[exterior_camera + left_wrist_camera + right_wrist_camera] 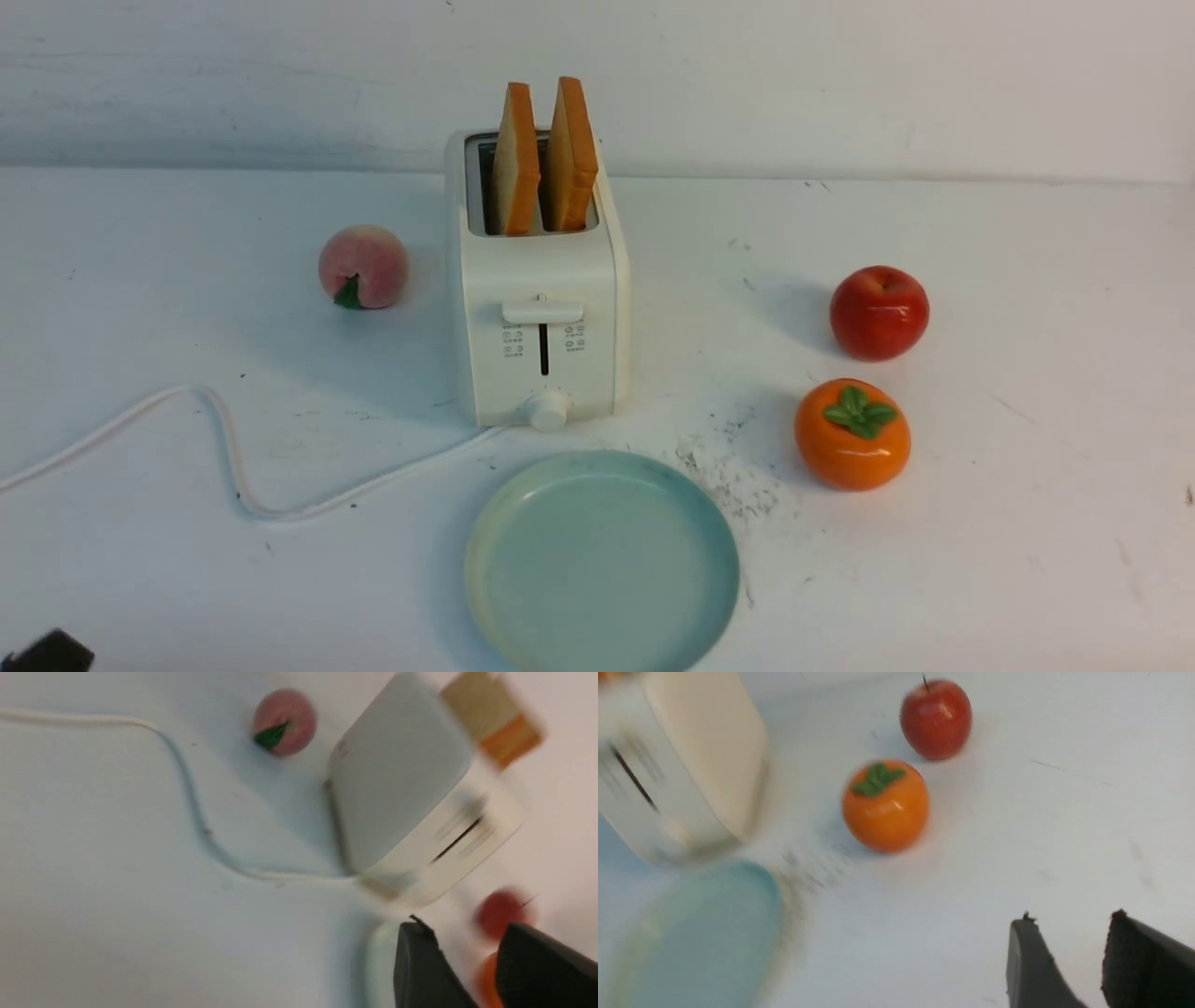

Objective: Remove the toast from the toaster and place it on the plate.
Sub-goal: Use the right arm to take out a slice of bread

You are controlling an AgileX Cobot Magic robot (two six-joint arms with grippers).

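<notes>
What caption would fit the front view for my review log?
White toaster with two toast slices standing in its slots, teal plate before it, peach left, apple and persimmon right.

No text, brand or number can be read anywhere. The toaster [540,280] bears two small columns of grey marks [513,342] on its front, one on each side of the lever slot [543,350], too small to make out; both wrist views blur them.

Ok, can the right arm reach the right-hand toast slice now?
Probably yes. That slice sticks up well out of the toaster with nothing above it; the apple and persimmon sit low, off to the side. The right hand is open and empty.
</notes>
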